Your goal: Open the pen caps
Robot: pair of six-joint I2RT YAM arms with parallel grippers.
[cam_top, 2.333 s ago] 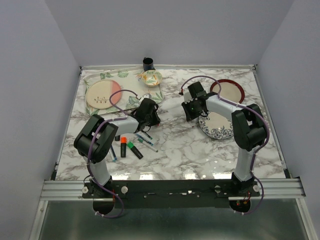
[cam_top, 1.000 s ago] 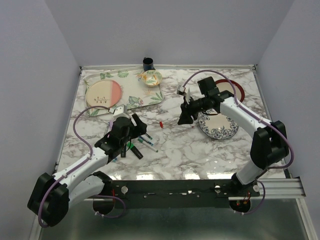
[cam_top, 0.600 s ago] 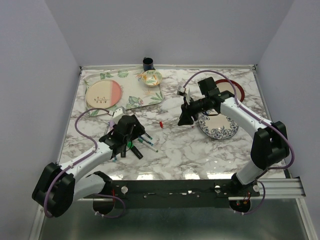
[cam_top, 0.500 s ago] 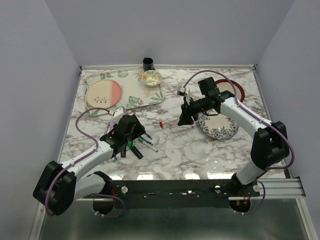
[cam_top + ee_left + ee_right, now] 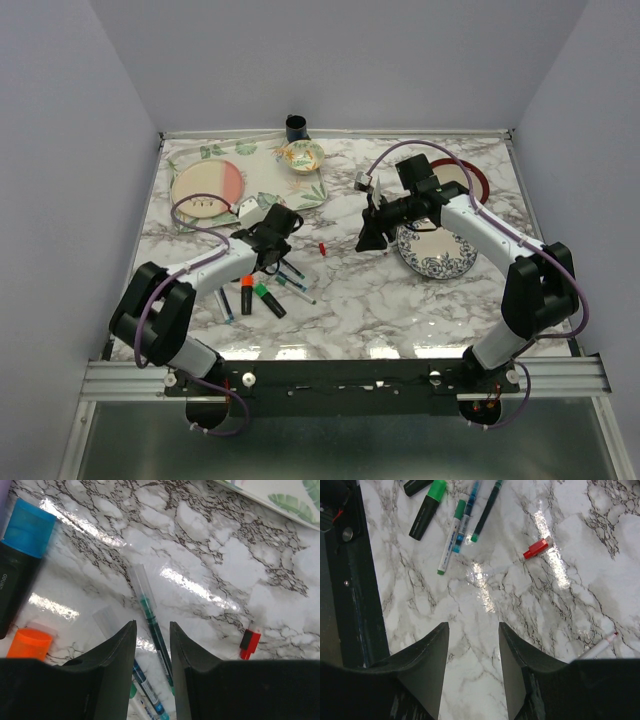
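The left gripper [image 5: 151,625] stands open, its two matte black fingers [image 5: 117,650] parted with a narrow gap. A thin green pen [image 5: 150,617] runs lengthwise into that gap from ahead, its far end a clear plastic tube; whether the fingers touch it cannot be told. Ahead and to the left of this gripper, a translucent blue cap [image 5: 27,525], blocky and flat-topped, sits on a stubby black highlighter [image 5: 12,585]. Just beside the left finger lies a blocky orange cap [image 5: 30,642] of glossy plastic. Off to the right of the fingers, well apart from the pens, a small red cap [image 5: 249,644] lies loose on the glossy marble-patterned table [image 5: 210,570], white with dark veins and bright glare streaks. The right gripper [image 5: 473,627] is also open, its wedge-shaped black fingers spread wide above bare tabletop with nothing between them. The red cap lies ahead of it and to the right. Farther ahead to the left lie a green cap [image 5: 436,490] on another black highlighter and three slim pens side by side. A white pen [image 5: 597,646] with a red tip shows just beside the finger on the right of the wrist view.
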